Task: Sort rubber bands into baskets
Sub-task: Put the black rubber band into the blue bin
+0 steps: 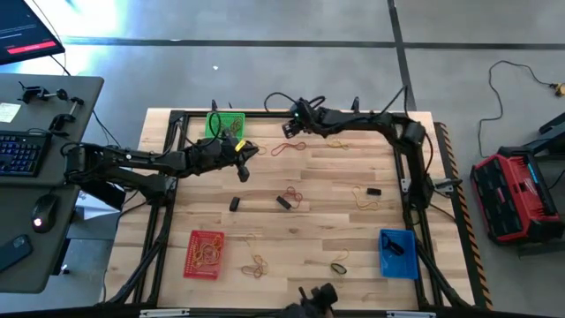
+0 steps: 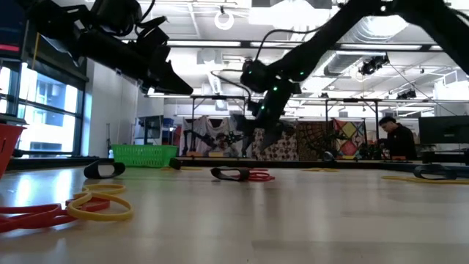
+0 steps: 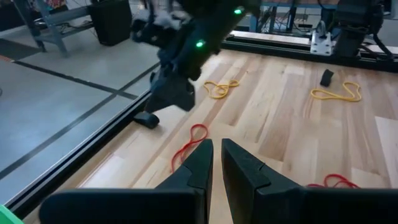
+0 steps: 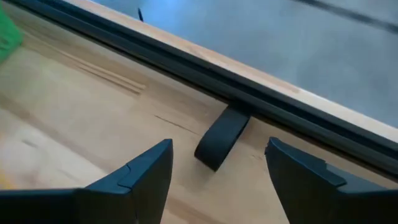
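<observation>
Wooden table (image 1: 318,190), no legible writing. Green basket (image 1: 224,123) at eleven o'clock, red basket (image 1: 205,253) at seven holding bands, blue basket (image 1: 397,252) at five. Right gripper (image 4: 217,171) released, straddling a black rubber band (image 4: 222,137) by the twelve-o'clock edge. Left gripper (image 3: 214,163) clenched, empty.

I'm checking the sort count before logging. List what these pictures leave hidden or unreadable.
- Green basket: high view, the left gripper and its arm cover part of it; contents too small to tell.
- Blue basket: a dark item inside, too small to identify.
- Red basket: low view, cut off by the picture's edge.
- Black band ahead of the open right gripper: its far end is hidden under the table's rail.
</observation>
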Available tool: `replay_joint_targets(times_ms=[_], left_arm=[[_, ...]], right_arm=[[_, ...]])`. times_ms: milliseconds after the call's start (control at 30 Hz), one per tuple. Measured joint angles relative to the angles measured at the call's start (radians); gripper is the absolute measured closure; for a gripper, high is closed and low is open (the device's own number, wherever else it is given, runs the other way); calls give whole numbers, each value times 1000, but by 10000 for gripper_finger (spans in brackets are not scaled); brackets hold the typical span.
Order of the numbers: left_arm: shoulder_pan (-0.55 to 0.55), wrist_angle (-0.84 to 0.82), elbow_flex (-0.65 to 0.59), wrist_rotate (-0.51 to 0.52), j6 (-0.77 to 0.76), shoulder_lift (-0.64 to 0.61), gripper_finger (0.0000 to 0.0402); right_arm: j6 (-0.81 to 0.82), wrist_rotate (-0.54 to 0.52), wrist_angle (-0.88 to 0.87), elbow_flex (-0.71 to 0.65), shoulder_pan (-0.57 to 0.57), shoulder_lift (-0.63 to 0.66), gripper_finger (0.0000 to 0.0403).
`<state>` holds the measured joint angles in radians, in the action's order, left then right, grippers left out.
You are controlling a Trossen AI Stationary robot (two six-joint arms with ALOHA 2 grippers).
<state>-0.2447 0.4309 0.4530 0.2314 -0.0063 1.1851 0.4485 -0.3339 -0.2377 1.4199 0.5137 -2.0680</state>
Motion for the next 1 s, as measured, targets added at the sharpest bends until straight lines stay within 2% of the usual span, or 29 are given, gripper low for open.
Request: replay_joint_targets(times_ms=[233, 333, 567, 800, 1000], left_arm=[[0, -1, 0, 0, 0, 0, 378], [0, -8, 0, 0, 0, 0, 378], [0, -15, 0, 0, -1, 0, 378], [0, -16, 0, 0, -8, 0, 378], [0, -22, 0, 0, -9, 0, 378]], right_arm=[[31, 62, -157, 149, 33, -97, 157], [37, 83, -163, 181, 38, -104, 157], [96, 199, -190, 183, 58, -108, 157], [128, 264, -204, 182, 96, -123, 161], [121, 280, -207, 182, 108, -123, 200]])
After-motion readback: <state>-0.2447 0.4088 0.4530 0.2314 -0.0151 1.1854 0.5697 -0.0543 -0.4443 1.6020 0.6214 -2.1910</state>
